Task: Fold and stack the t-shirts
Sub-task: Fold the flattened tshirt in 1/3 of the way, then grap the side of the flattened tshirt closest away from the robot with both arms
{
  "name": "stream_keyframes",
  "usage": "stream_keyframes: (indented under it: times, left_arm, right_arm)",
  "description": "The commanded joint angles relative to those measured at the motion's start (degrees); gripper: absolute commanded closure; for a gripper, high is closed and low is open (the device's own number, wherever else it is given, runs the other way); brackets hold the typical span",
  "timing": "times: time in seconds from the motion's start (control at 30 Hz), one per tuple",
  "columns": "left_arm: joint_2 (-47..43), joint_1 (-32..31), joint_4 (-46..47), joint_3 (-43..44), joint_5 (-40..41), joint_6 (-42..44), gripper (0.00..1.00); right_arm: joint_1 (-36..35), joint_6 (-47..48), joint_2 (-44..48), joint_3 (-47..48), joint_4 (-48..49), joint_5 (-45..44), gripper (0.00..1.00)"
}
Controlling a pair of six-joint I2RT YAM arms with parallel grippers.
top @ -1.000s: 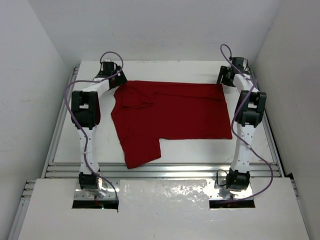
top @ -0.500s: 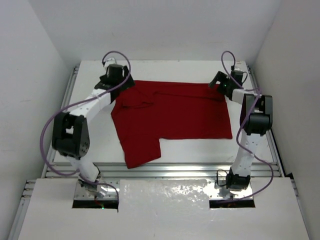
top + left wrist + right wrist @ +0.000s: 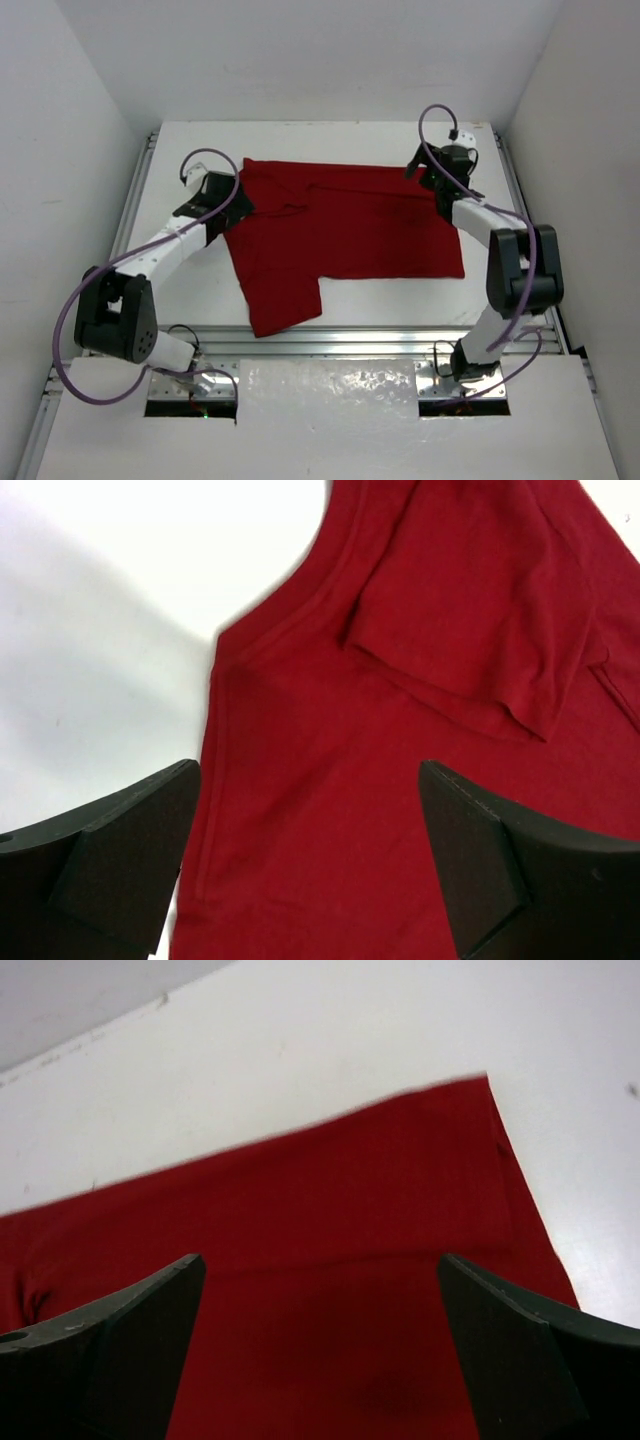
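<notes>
- Your dark red t-shirt [image 3: 340, 225] lies spread across the far half of the table [image 3: 390, 295], with one flap reaching toward the near edge.
- Your left gripper [image 3: 307, 810] is released, jaws wide over the shirt's left edge, near a folded-in sleeve [image 3: 470, 610].
- Your right gripper [image 3: 320, 1300] is also released, over the shirt's far right corner.

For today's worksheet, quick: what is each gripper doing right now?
Left gripper: open, empty, over the dark red cotton t-shirt.
Right gripper: open, empty, over it too.
</notes>
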State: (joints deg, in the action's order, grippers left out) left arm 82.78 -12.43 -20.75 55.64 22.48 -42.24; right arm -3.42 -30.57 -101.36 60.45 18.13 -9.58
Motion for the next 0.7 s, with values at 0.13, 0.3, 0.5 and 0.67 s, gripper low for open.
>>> stream_keyframes:
  times: [0.13, 0.3, 0.5, 0.67]
  left_arm:
    - [-9.3, -3.2, -14.9, -4.7, -7.1, -11.9, 0.12]
    - [-14.8, -15.7, -18.5, -13.1, -7.5, -19.8, 0.24]
    - [-13.4, -28.7, -28.2, -14.9, -4.0, -27.7, 0.25]
    - [-14.0, -34.6, -31.0, -17.9, -3.7, -32.8, 0.29]
  right_arm:
    - [-1.9, -5.6, 16.2, -10.3, -23.9, 1.5, 0.01]
    - [-1.9, -4.0, 30.3, -21.1, -24.8, 11.2, 0.01]
    - [-1.9, -1.0, 36.3, -22.4, -29.7, 14.7, 0.01]
    - [-1.9, 1.1, 39.1, -23.3, -31.7, 16.5, 0.01]
